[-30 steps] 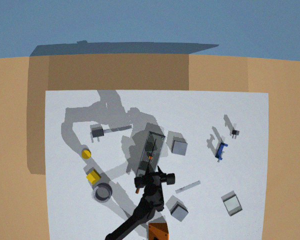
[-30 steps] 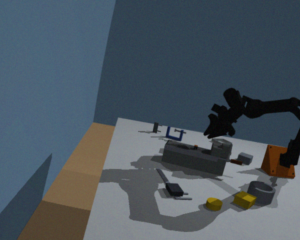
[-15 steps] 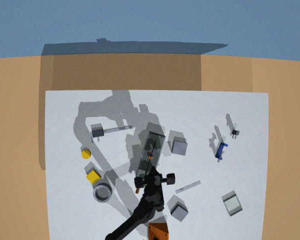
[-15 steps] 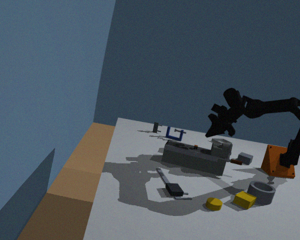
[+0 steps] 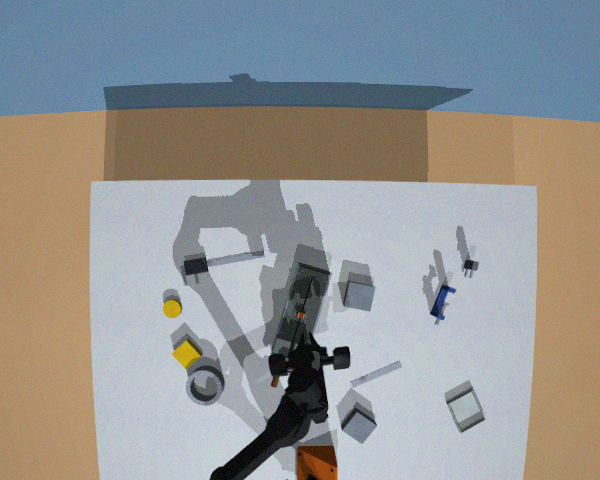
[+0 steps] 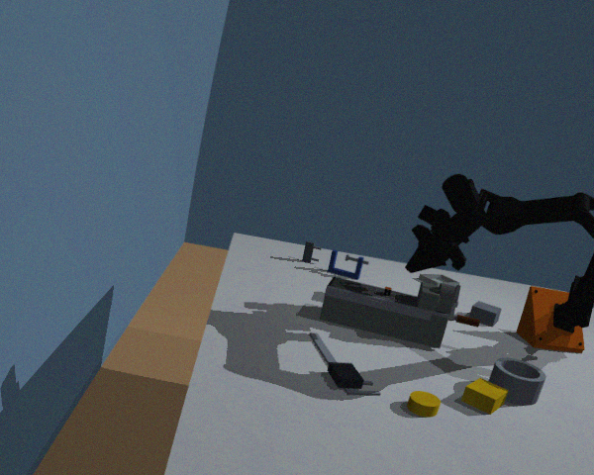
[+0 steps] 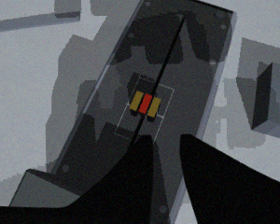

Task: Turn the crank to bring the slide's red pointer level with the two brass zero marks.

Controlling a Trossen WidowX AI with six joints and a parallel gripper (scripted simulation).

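Note:
The grey machine lies in the middle of the mat, also in the side view and the wrist view. Its red pointer sits between the two brass marks, level with them. The brown crank handle sticks out at the machine's near end and also shows in the side view. My gripper hangs in the air above that end, apart from the handle. Its fingers stand close together with nothing between them.
A grey cube stands right of the machine, another near my arm's orange base. A yellow disc, a yellow block and a grey ring lie at the left. A blue clamp lies at the right.

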